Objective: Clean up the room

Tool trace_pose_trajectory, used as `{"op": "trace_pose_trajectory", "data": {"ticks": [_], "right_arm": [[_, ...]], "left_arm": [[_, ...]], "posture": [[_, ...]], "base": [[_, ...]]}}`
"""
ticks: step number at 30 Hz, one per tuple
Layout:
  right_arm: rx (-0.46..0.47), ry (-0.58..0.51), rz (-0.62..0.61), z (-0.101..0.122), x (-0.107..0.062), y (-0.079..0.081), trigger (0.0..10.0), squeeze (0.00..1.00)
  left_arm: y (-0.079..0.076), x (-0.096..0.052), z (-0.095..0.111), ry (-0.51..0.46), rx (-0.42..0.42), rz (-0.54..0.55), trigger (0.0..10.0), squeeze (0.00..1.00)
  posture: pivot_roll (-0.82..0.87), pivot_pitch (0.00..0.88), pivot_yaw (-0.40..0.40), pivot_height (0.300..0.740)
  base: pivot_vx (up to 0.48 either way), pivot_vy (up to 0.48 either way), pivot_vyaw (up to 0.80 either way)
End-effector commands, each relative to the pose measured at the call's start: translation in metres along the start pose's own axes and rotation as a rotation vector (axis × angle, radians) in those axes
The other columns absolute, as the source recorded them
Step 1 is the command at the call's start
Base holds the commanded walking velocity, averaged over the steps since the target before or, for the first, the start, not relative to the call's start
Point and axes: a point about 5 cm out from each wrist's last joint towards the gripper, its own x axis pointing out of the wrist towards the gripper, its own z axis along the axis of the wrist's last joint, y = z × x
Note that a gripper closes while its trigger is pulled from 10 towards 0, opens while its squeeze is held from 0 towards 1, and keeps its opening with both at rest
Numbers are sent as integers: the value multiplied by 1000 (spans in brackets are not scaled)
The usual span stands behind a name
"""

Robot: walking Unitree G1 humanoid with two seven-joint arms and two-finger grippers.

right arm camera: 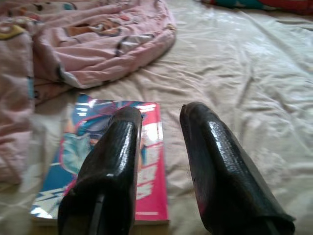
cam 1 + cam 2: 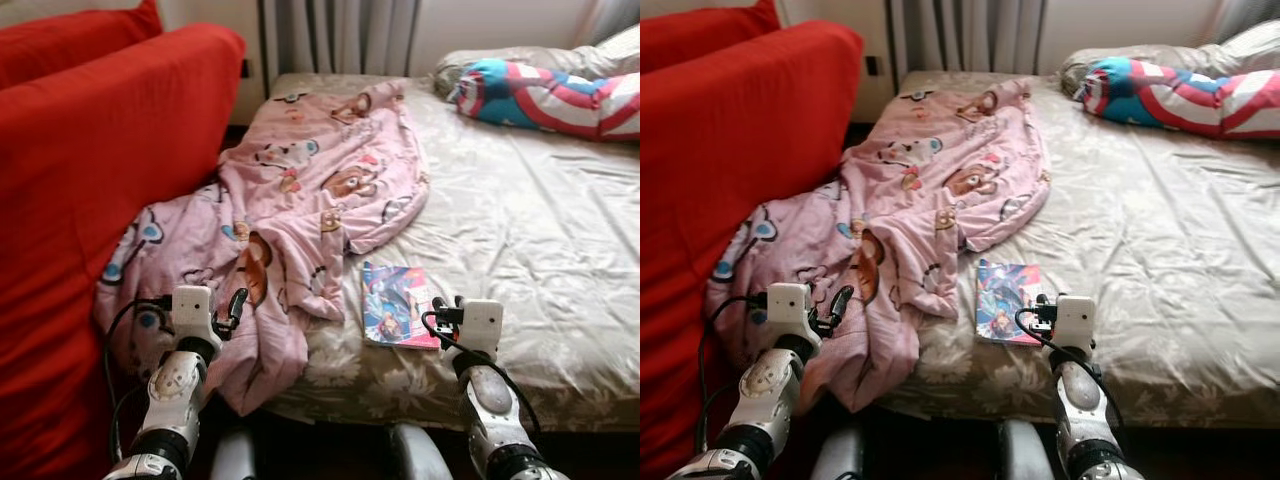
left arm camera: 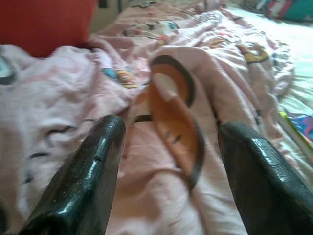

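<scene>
Fingers of the left gripper [image 3: 168,161] stand wide apart over a fold of the pink blanket [image 2: 300,190], with nothing between them; seen from the head, that gripper hovers at the bed's near left edge, where the blanket spills over the side. The right gripper [image 1: 161,147] has its two fingers parted by a narrow gap and empty, held low over the near right edge of one glossy comic book [image 2: 398,305]; whether they touch the cover cannot be told.

That book lies flat on the beige floral sheet of the bed [image 2: 540,230], just right of the blanket's hanging corner. One blanket, printed with cartoon animals, runs in a crumpled band from the far end of the mattress down to the near left corner, pressed against a red sofa [image 2: 90,170] that stands along the bed's left side. One red, white and blue striped pillow [image 2: 545,95] rests at the far right. Grey curtains [image 2: 340,35] hang behind the bed against a pale wall.
</scene>
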Motion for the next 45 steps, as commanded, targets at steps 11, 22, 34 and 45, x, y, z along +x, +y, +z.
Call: {"op": "trace_pose_trajectory", "data": {"ticks": [11,22,34,45], "right_arm": [[-7,30,25,-5,-1,2,10000,0],[-12,50,38,-8,-2,3,10000,0],[-26,105,90,-15,-4,7,10000,0],[-42,194,114,-25,-7,4,10000,0]], "left_arm": [[-3,1,-1,19,12,-24,10000,0],[-3,1,-2,25,20,-28,10000,0],[-5,2,0,15,14,-26,10000,0],[-9,6,5,-7,8,-31,10000,0]], "posture": [[-67,84,-15,597],[-67,85,-15,597],[-66,88,-16,597],[-64,119,-14,597]], "base": [[45,0,0],[317,0,0],[211,0,0],[0,0,0]]}}
